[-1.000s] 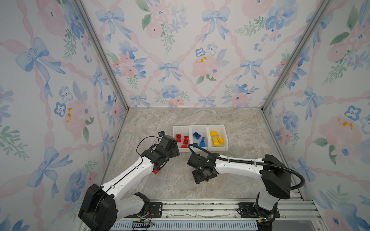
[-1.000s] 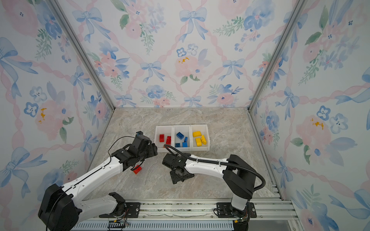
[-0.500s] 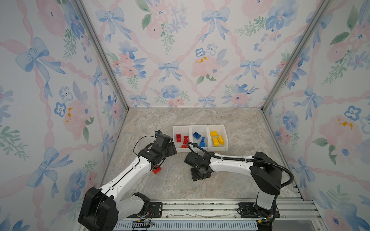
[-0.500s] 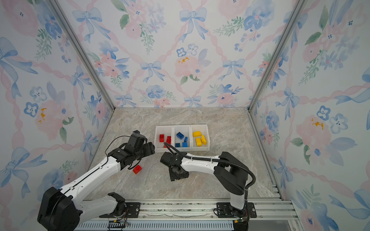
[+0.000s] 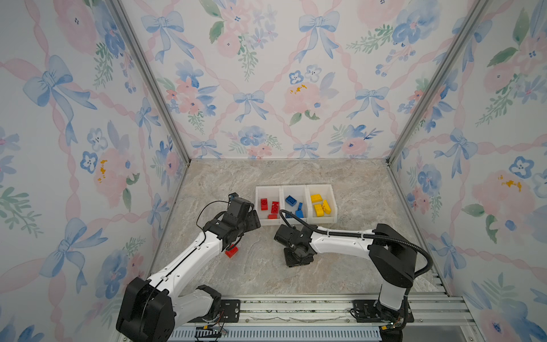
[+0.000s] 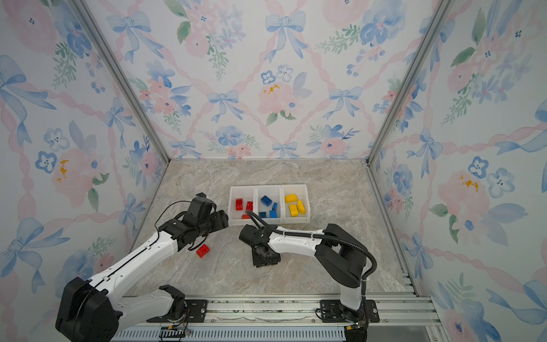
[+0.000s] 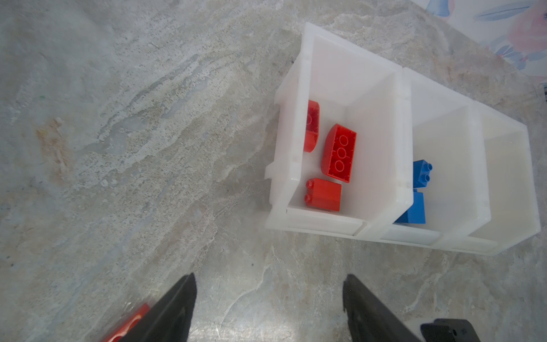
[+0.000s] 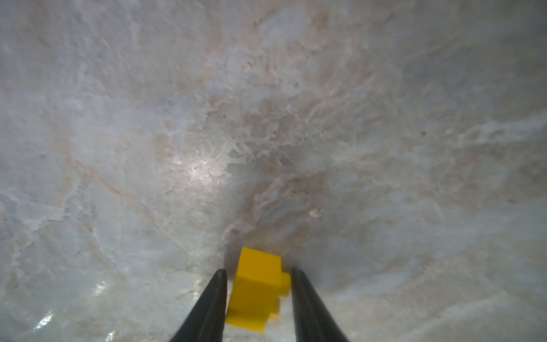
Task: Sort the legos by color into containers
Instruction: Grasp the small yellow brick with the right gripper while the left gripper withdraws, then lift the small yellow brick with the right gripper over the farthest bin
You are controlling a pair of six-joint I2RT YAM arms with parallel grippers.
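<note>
The right gripper (image 8: 258, 271) straddles a small yellow plastic brick (image 8: 254, 290) for lifting; whether it pinches yet, I cannot tell. The left gripper (image 7: 270, 277) hangs open, empty, near the joined white plastic bins (image 7: 288, 142).

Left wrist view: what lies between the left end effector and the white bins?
Only bare marble tabletop lies between the open left end effector and the white bins, shown in the left wrist view.
</note>
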